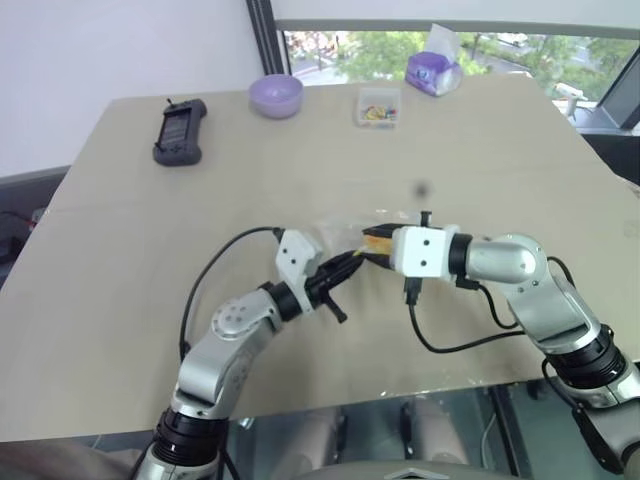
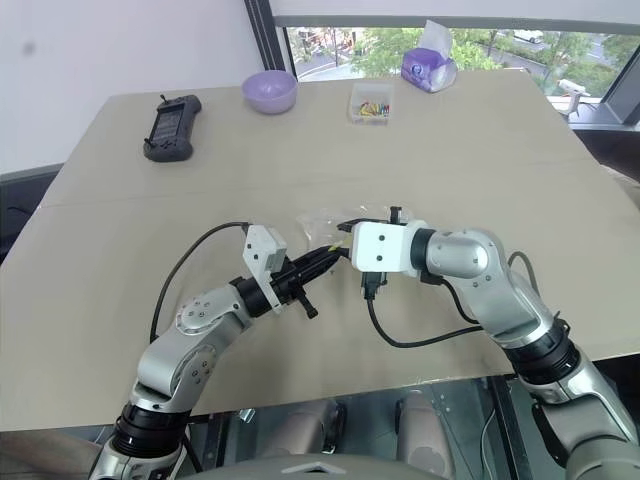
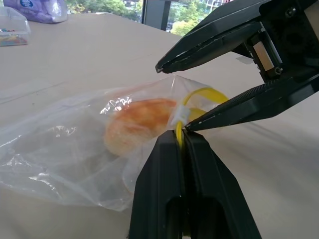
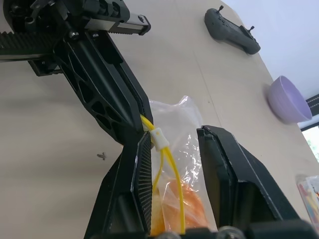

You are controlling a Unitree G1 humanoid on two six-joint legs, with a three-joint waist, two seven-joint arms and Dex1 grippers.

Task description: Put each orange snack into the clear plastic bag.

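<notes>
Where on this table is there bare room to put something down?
The wide stretch between the black handheld device and the clear plastic bag is bare. It is crowded along the far edge, around the purple bowl and small clear box.

- Looks like an office or lab room on an upper floor.
- Pale wooden surface (image 1: 480, 140) beside a big window (image 1: 450, 40) over street trees.
- Handheld controller (image 1: 180, 130), purple bowl (image 1: 275, 95), tissue pack (image 1: 433, 72).
</notes>
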